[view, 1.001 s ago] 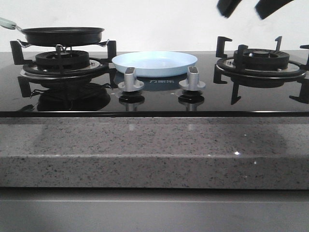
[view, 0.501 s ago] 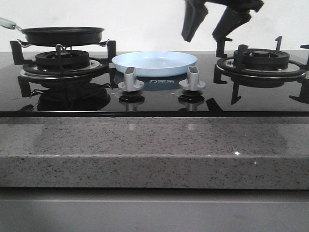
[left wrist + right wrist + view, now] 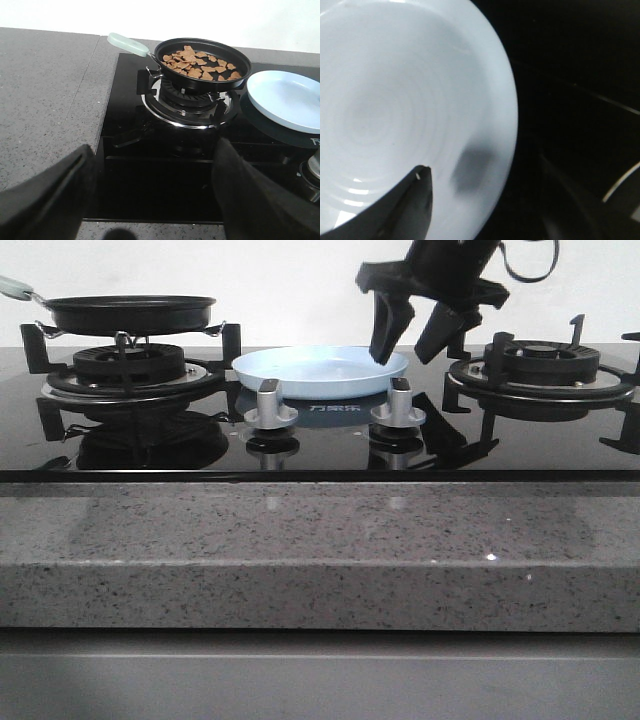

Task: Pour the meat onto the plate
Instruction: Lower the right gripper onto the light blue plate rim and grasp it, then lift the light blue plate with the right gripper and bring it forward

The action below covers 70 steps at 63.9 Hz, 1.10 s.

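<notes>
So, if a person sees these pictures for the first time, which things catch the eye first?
Probably the right gripper, open, hanging over the right edge of the pale blue plate between the two burners. Next the black pan on the left burner, with the meat inside.

Even light (blurred right-wrist closeup)

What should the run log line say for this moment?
right gripper: open, above plate rim | left gripper: open, idle | meat: in pan
</notes>
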{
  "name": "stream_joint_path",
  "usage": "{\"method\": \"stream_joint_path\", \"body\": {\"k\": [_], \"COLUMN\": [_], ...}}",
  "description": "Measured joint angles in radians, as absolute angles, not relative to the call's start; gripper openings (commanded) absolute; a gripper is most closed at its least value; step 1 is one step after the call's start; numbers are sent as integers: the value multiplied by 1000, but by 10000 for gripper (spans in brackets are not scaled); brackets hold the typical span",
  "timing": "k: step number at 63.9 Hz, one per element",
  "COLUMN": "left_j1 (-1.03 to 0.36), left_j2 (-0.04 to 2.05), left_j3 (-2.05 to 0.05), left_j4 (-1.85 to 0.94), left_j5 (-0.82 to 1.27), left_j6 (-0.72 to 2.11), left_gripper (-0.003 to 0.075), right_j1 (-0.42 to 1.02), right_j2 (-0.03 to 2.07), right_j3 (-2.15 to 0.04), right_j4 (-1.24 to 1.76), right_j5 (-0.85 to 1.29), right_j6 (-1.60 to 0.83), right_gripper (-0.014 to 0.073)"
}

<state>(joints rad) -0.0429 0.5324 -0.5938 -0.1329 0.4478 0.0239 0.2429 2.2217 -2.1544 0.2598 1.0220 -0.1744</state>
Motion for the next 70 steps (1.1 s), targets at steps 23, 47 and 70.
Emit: {"method": "stream_joint_path", "body": {"k": [23, 47, 70], "left_j1": [-43, -43, -43], "left_j2": [532, 532, 532], "left_j3": [-594, -594, -594], "left_j4": [-133, -133, -133], "left_j5": [448, 448, 448], "left_j6": [24, 24, 24], "left_gripper": [493, 492, 493], "right_j1": [243, 243, 243], "right_j2": [2245, 2245, 2102], "right_j3": [-2176, -2180, -2175], "right_j4": [260, 280, 266], "right_j5": [1063, 1064, 1067], "right_j6": [-176, -167, -135], "right_gripper": [142, -64, -68]}}
